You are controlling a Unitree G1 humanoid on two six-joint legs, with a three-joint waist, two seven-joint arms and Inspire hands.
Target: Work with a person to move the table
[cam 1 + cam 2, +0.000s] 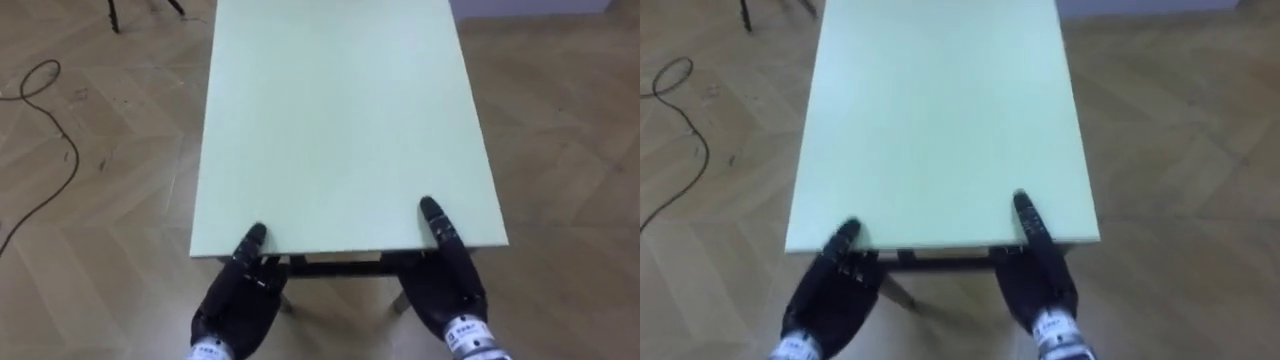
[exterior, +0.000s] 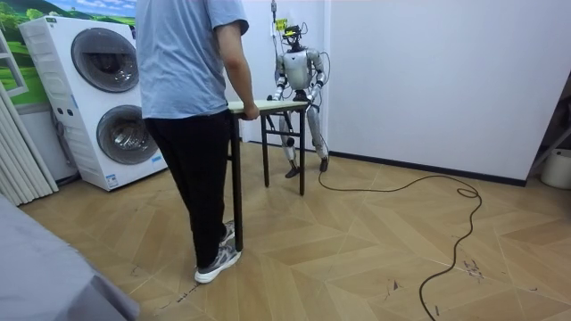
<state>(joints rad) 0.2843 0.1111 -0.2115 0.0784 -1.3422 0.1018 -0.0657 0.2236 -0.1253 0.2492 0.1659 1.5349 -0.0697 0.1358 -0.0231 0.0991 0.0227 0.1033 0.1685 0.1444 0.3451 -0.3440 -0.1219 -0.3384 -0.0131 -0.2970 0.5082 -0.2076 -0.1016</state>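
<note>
**Robot and person share a table across a parquet room**

A rectangular table (image 1: 340, 130) with a smooth, matt, pale green top and thin dark legs stands on herringbone wood floor (image 1: 560, 150), held at its 2 short ends; at the near edge the robot's black left hand (image 1: 238, 300) grips at about 7 o'clock of the top, thumb laid flat on the surface and the palm and fingers tucked below the rim, pinching the board; its right hand (image 1: 445, 285) does the same at about 5 o'clock, thumb pointing up the top toward 12 o'clock. At the 12 o'clock end a person (image 2: 187, 62) in a light blue T-shirt and black trousers stands with back to the room camera, one hand (image 2: 251, 111) closed over the table's edge. The robot stands upright close to a plain white wall (image 2: 428, 71); 2 white front-loading washing machines (image 2: 89, 98), stacked, with round glass doors, fill the room view's left.
</note>
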